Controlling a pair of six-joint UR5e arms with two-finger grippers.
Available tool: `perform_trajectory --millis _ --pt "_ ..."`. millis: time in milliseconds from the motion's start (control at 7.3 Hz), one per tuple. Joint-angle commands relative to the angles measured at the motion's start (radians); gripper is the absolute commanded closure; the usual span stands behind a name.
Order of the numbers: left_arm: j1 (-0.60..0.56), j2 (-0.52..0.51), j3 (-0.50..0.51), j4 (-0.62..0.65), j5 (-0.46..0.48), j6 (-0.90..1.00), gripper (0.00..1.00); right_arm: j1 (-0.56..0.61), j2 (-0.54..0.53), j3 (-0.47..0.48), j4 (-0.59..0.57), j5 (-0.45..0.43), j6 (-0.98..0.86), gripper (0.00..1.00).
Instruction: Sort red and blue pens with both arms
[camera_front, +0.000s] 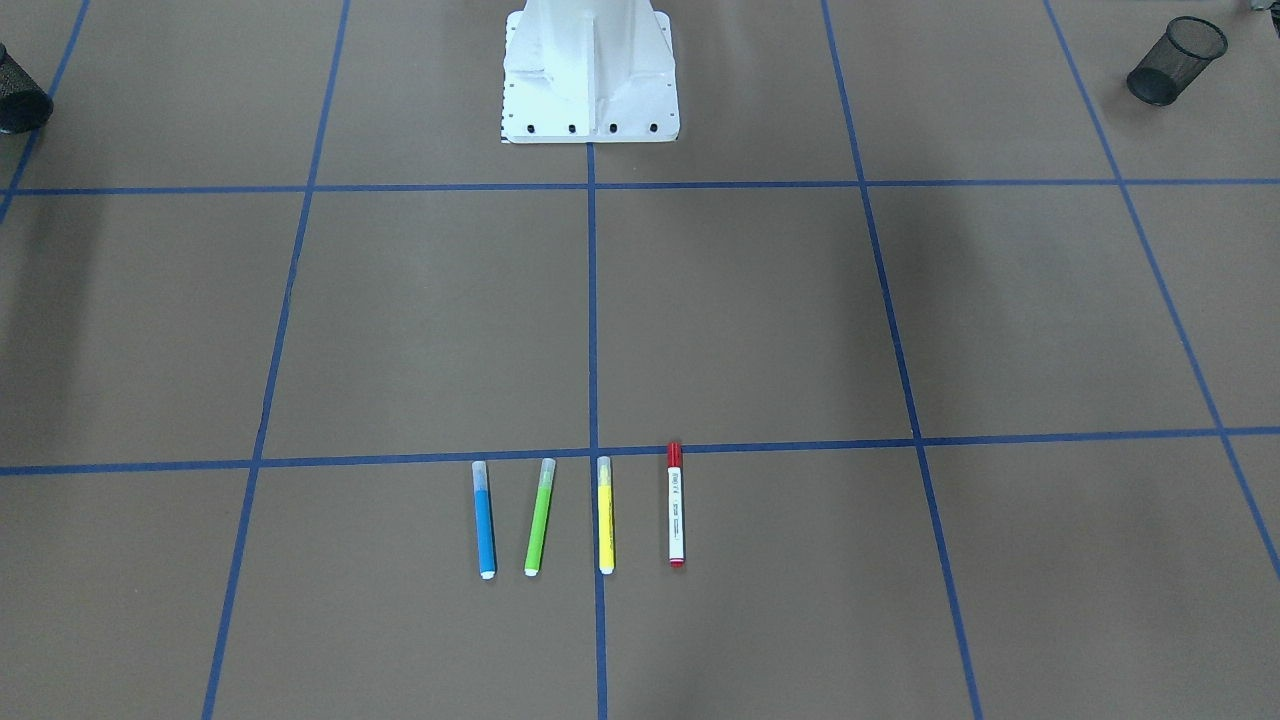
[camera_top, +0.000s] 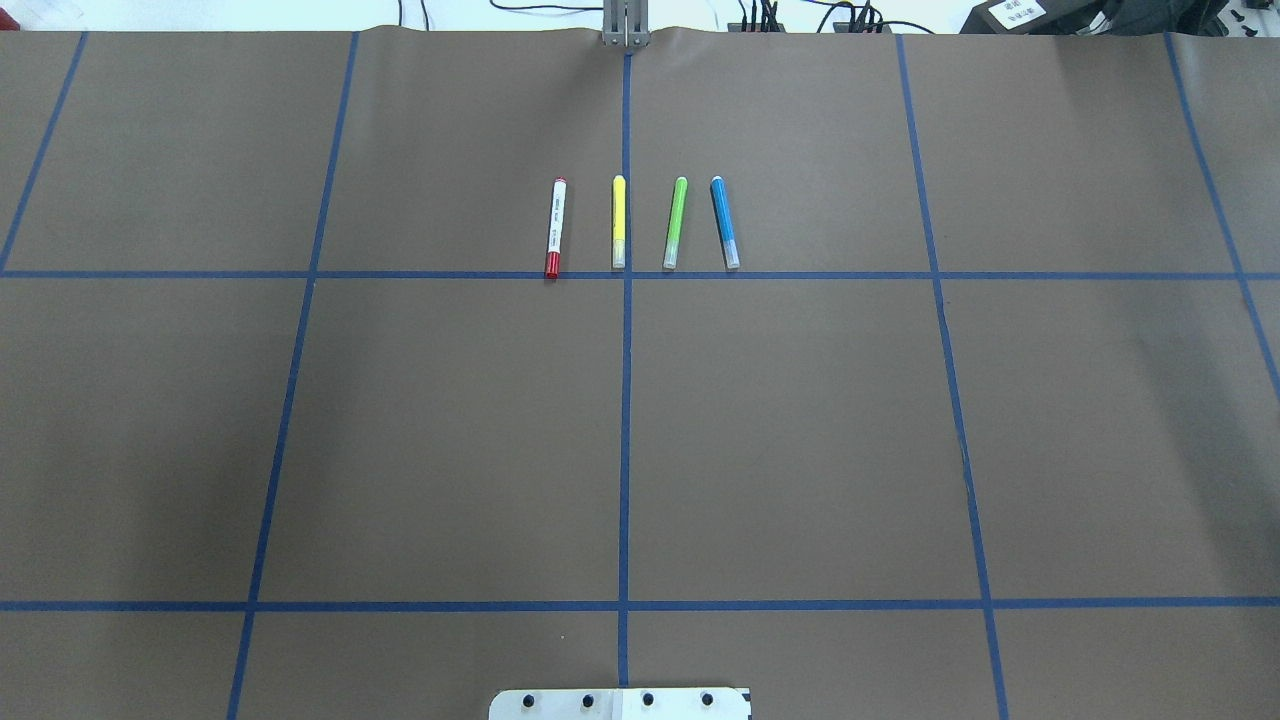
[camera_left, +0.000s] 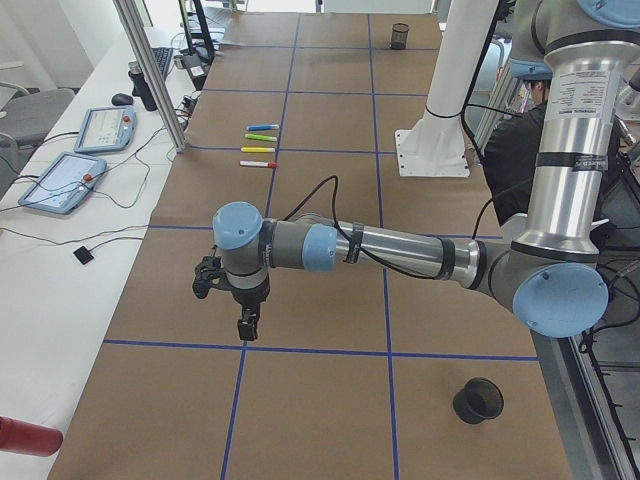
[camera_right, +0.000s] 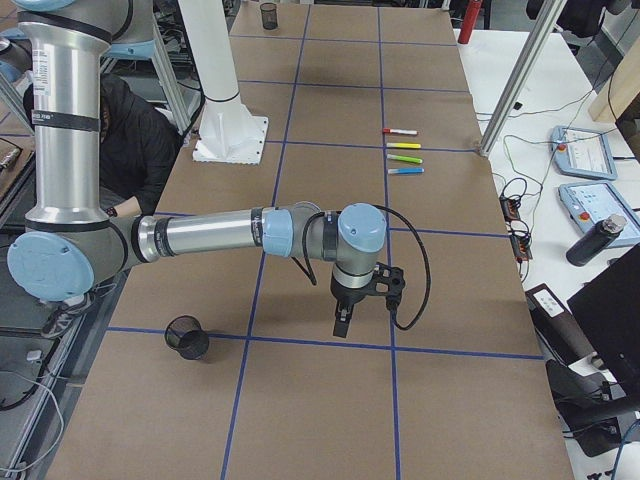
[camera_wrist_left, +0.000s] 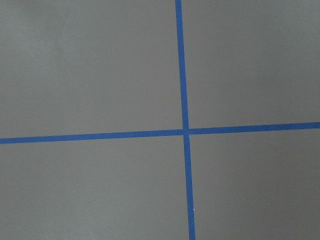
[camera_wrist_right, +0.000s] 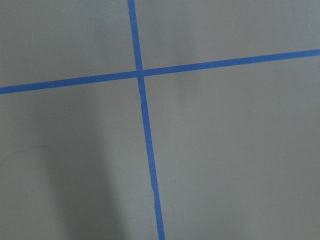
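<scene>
Four markers lie side by side on the brown table. The red pen (camera_front: 676, 505) (camera_top: 555, 228) is white-barrelled with a red cap. The blue pen (camera_front: 484, 520) (camera_top: 724, 222) lies at the row's other end. Neither arm shows in the overhead or front views. My left gripper (camera_left: 245, 325) hangs over the table far from the red pen (camera_left: 258, 163). My right gripper (camera_right: 340, 325) hangs far from the blue pen (camera_right: 405, 170). I cannot tell whether either is open or shut. Both wrist views show only brown paper and blue tape.
A green marker (camera_front: 539, 517) and a yellow marker (camera_front: 605, 515) lie between the two pens. Black mesh cups stand at the table's ends (camera_front: 1178, 60) (camera_front: 18, 92) (camera_left: 478, 400) (camera_right: 187, 337). The white pedestal (camera_front: 590, 70) stands at the robot's side. A person (camera_right: 130, 140) sits behind it.
</scene>
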Motion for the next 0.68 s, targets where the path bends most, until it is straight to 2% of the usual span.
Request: perform_trajectory --millis 0,548 --pt "0.002 -0.006 -0.01 0.001 0.0 0.0 0.0 0.002 0.004 0.001 -0.007 0.001 -0.002 0.01" --pt "0.002 0.006 -0.033 0.003 0.0 -0.003 0.0 0.0 0.002 0.001 0.005 0.007 0.0 0.01"
